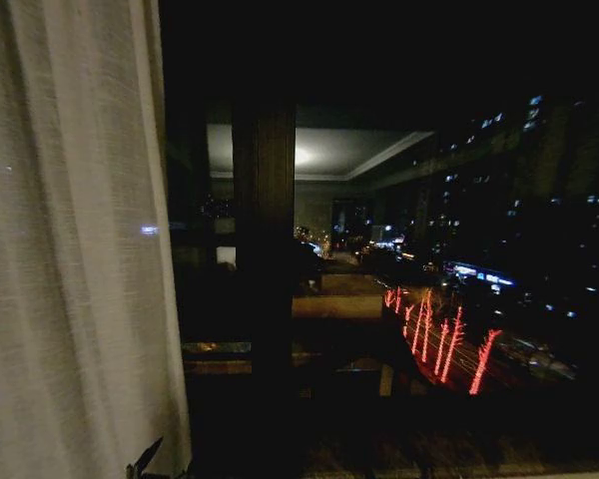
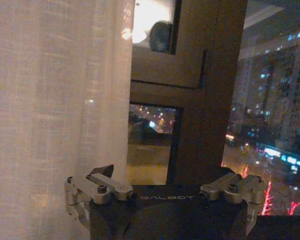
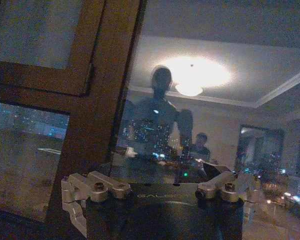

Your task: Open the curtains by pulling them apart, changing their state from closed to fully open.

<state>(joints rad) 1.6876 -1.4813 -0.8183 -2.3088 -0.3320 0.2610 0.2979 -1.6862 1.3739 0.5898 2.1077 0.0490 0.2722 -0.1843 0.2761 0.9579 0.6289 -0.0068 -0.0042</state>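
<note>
Head view: curtain [image 1: 70,249] gathered left (window [image 1: 399,299] bare); left gripper [image 2: 165,192] beside it.

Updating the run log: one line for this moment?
curtain panel: drawn to left | window: uncovered, night | left claw: open, beside panel | right claw: open, facing glass
</note>
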